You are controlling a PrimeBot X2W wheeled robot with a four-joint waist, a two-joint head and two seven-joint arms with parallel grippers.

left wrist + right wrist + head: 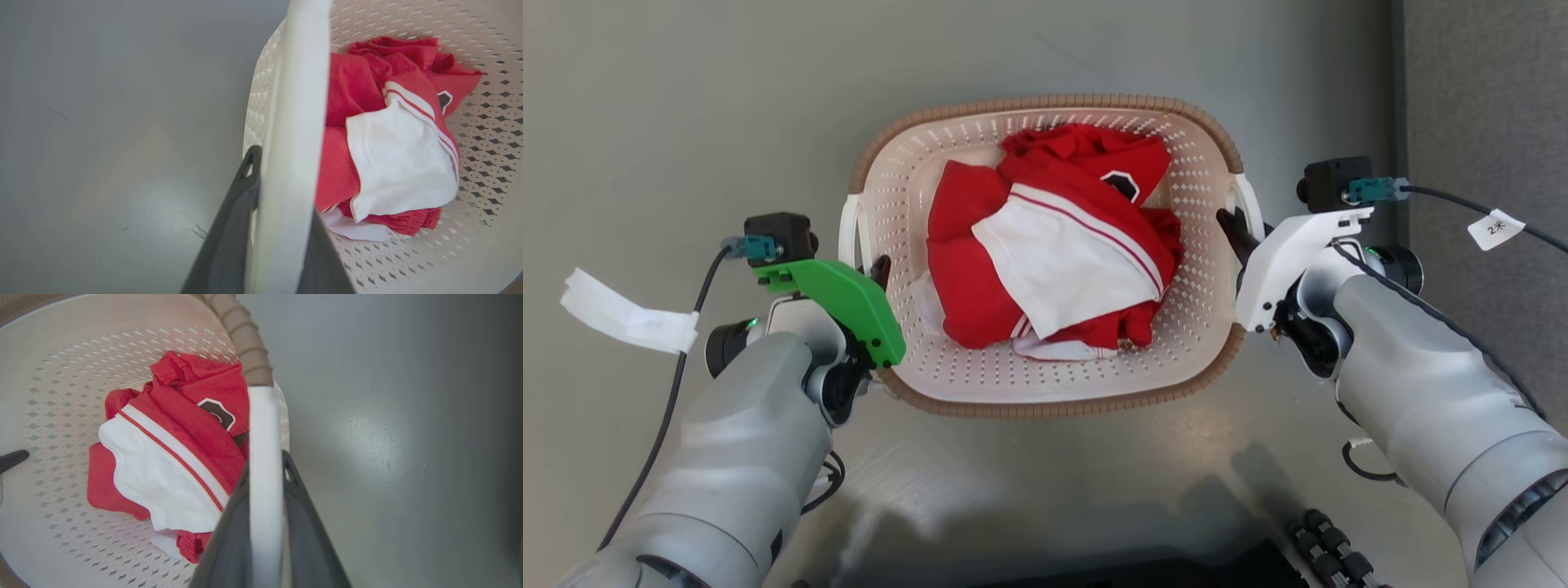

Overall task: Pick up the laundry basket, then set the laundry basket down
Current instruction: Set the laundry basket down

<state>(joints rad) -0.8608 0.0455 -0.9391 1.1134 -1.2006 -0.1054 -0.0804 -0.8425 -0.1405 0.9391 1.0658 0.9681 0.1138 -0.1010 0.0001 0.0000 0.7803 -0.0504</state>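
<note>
Cream perforated plastic laundry basket with brown woven-look rim (1045,103) is centred between the arms over the grey table top (686,106). Left gripper (867,263) clamps its left white handle (849,233), and right gripper (1240,226) clamps the right white handle (1253,204). Red-and-white clothing (1045,261) lies inside.

Likely a robotics lab: bare glossy grey table top (645,98) and paper-tagged camera cables (1437,194).

1. Smooth grey table top (686,98), faintly glossy, with soft pale patches of reflected light.
2. Along its right edge, a darker, rough-textured grey surface (1486,98) meets it at a straight seam.
3. Small dark scuffs (200,232) mark the table top.
</note>
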